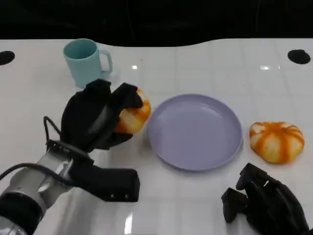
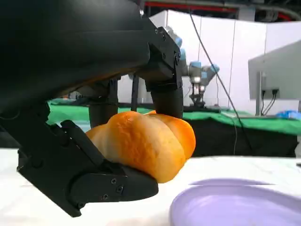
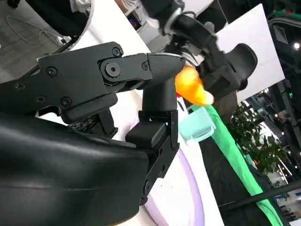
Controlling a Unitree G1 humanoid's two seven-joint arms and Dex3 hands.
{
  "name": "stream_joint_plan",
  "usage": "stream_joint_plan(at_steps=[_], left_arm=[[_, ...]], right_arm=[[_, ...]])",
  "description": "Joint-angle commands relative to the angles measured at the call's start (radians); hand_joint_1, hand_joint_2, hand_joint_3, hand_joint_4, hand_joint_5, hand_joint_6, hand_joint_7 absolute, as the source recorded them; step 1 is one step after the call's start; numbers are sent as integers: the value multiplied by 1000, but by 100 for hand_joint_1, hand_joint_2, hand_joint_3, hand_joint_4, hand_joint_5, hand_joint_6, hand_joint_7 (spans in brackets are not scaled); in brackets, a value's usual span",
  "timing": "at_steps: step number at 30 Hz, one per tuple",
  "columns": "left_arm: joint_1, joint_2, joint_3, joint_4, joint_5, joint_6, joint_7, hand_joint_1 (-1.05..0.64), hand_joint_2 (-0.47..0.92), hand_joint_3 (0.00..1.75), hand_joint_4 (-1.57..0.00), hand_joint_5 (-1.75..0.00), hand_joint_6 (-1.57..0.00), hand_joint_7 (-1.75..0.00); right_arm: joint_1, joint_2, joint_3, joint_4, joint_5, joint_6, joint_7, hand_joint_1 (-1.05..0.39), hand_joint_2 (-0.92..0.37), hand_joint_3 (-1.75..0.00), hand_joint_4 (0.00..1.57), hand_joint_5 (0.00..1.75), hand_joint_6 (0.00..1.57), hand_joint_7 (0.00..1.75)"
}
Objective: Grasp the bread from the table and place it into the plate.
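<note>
My left hand grips an orange-and-white bread roll just left of the lavender plate. In the left wrist view the roll sits between black fingers above and the thumb below, slightly above the table, with the plate's rim close beside it. A second striped roll lies on the table right of the plate. Near the front edge, my right hand hovers above the table and holds nothing. The right wrist view shows its fingers shut and the held roll farther off.
A teal mug stands behind my left hand, handle toward the plate. The white table runs back to a dark edge. Black round marks sit at the far corners.
</note>
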Motion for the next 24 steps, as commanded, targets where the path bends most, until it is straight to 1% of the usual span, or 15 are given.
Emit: stream_joint_plan(at_steps=[1, 4, 11, 13, 16, 19, 22, 23, 24], left_arm=[[-72, -36, 2, 20, -28, -32, -46, -20, 50, 105, -88, -175, -70, -175], [-108, -65, -7, 56, -25, -41, -62, -21, 49, 108, -90, -175, -72, -175], [-195, -150, -18, 157, -59, -67, -192, -25, 53, 115, -93, -175, -76, -175], [-213, -177, -23, 191, -66, -71, -207, -26, 55, 116, -93, -175, -76, -175], [-232, -204, -31, 234, -71, -75, -217, -27, 52, 120, -93, -175, -76, -175], [-251, -237, -33, 286, -86, -85, -254, -27, 53, 121, -94, -175, -77, -175], [-259, -261, -25, 321, -114, -97, -298, -26, 53, 120, -91, -175, -75, -173], [-263, -264, -28, 325, -117, -93, -319, -28, 56, 111, -82, -167, -72, -148], [-266, -266, -31, 327, -117, -89, -334, -30, 61, 93, -78, -154, -73, -119]], right_arm=[[7, -10, 2, -7, 2, 1, -12, -55, -92, -23, 77, 168, 68, 143], [12, -8, 5, -13, 4, 1, -11, -55, -92, -23, 77, 168, 69, 142], [18, -7, 6, -12, 5, -13, -4, -55, -92, -25, 77, 169, 68, 143], [19, -8, 6, -16, 7, -4, -7, -55, -92, -25, 77, 169, 68, 143], [19, -7, 5, -17, 9, 4, -11, -56, -92, -23, 77, 168, 68, 143], [20, -6, 9, -22, 6, 2, -10, -55, -92, -23, 77, 168, 68, 143], [20, -5, 9, -23, 6, 2, -12, -55, -92, -23, 77, 168, 68, 143], [20, -5, 9, -23, 6, 1, -11, -55, -92, -23, 77, 168, 68, 143], [20, -6, 9, -22, 6, 0, -11, -55, -92, -24, 77, 168, 68, 143]])
